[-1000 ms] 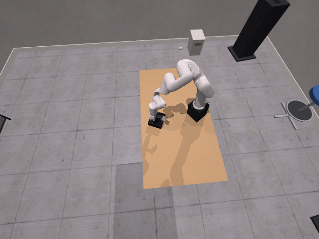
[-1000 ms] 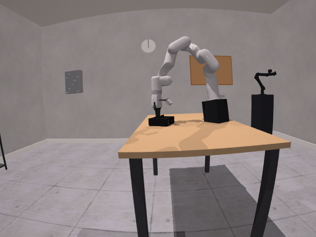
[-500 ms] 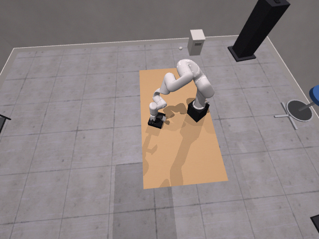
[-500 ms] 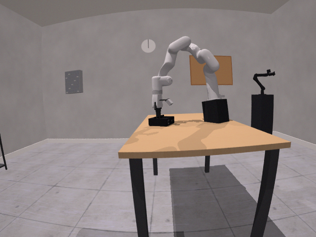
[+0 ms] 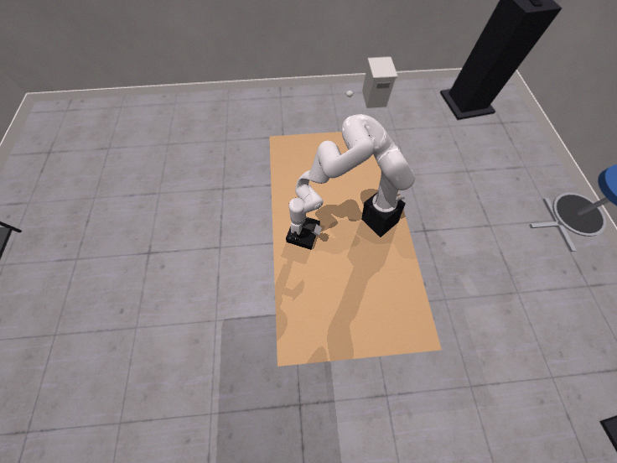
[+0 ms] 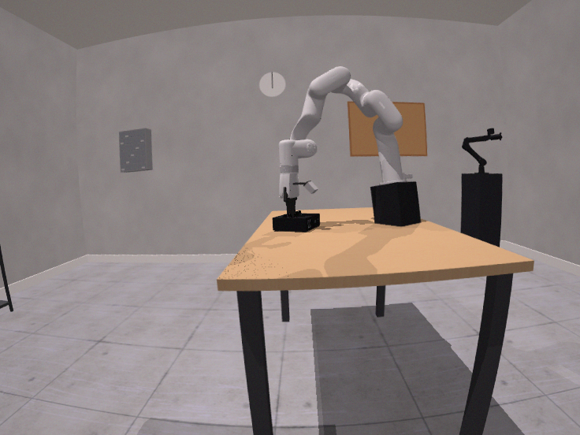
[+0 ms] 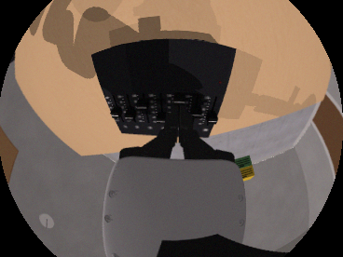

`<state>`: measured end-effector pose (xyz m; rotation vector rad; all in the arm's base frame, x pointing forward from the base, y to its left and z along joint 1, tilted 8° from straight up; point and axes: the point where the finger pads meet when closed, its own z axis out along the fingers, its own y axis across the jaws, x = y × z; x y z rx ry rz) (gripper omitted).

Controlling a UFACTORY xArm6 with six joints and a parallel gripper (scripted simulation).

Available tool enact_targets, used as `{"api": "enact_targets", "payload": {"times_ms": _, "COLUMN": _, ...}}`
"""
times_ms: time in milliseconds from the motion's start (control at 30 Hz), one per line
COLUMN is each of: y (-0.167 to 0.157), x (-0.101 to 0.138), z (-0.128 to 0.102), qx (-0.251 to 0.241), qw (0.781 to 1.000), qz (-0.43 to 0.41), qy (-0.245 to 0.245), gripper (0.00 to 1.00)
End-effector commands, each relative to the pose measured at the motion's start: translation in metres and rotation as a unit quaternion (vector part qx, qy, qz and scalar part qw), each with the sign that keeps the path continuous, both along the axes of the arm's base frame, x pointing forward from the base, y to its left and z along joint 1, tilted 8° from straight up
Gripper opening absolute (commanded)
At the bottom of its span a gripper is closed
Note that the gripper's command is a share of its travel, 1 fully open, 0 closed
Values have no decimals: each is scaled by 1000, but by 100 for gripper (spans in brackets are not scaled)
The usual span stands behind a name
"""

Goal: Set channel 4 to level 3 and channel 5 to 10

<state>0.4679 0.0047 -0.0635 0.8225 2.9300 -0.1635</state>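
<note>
The lighting desk (image 5: 301, 236) is a small black box standing near the table's left edge; it also shows in the exterior view (image 6: 295, 221) and the wrist view (image 7: 164, 87). A row of several dark faders (image 7: 163, 112) runs along its near part in the wrist view; their levels and scale marks are too dark to read. My gripper (image 7: 178, 112) (image 6: 291, 210) is shut, with nothing between its fingers. It points straight down, its tips at the desk's top among the faders right of the row's middle. I cannot tell which fader cap the tips touch.
The arm's black base block (image 5: 381, 214) stands on the table to the right of the desk. The table's left edge (image 5: 273, 239) runs close beside the desk. A black pillar with a small arm (image 6: 481, 206) stands off the table.
</note>
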Motion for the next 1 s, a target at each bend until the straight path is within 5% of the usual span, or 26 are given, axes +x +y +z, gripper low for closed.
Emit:
{"api": "enact_targets", "payload": {"times_ms": 0, "y": 0, "x": 1, "z": 1, "qx": 0, "qw": 1000, "qz": 0, "qy": -2, "gripper": 0}}
{"api": "enact_targets", "payload": {"times_ms": 967, "y": -3, "x": 6, "z": 2, "qx": 0, "qw": 1000, "qz": 0, "qy": -2, "gripper": 0}}
